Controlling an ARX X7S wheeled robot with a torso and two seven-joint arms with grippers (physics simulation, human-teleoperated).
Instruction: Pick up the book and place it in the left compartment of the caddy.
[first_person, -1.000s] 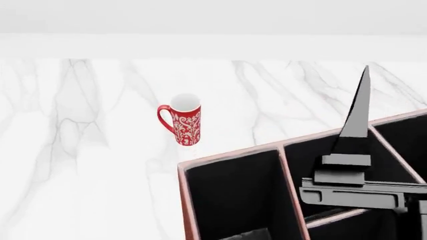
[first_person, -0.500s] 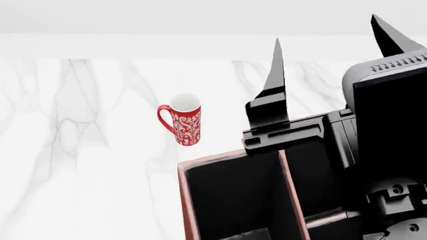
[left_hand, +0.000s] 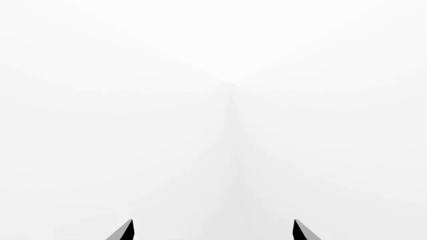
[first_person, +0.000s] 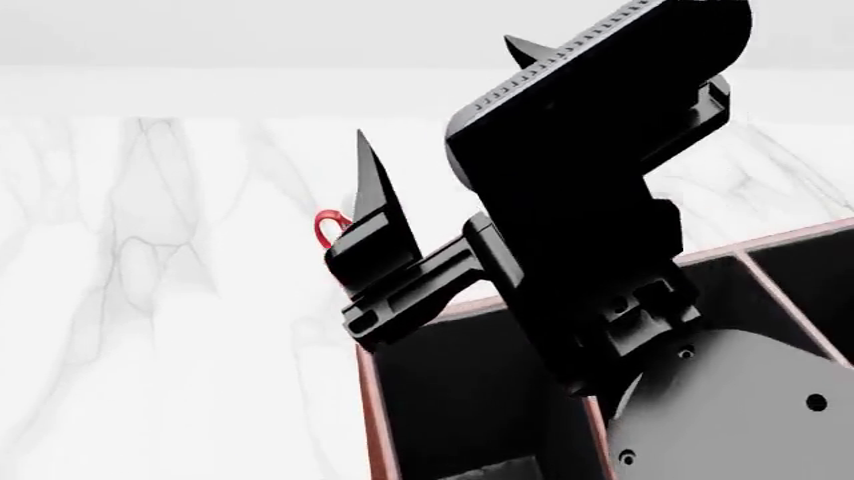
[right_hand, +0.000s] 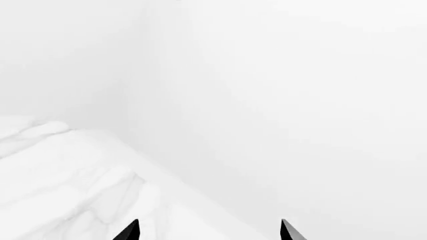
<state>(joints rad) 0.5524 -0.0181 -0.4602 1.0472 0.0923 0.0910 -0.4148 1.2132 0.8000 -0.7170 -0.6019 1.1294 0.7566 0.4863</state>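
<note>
My right gripper (first_person: 434, 90) is raised high in front of the head camera, open and empty, with its two pointed fingers wide apart. It also shows open in the right wrist view (right_hand: 209, 230). It hangs above the reddish-brown caddy (first_person: 367, 400), whose long black-lined left compartment (first_person: 454, 400) lies at the lower middle. The black book does not show in any view. My left gripper (left_hand: 213, 230) is open and empty, facing a blank white wall; it is out of the head view.
A red patterned mug stands behind the caddy's far left corner; only its handle (first_person: 324, 228) shows beside the gripper. The white marble table (first_person: 160, 300) stretches left and back to a white wall. The right arm's body hides the caddy's middle bays.
My right arm has risen from over the caddy's right bays and swung left and towards the camera. It now covers the mug and much of the caddy.
</note>
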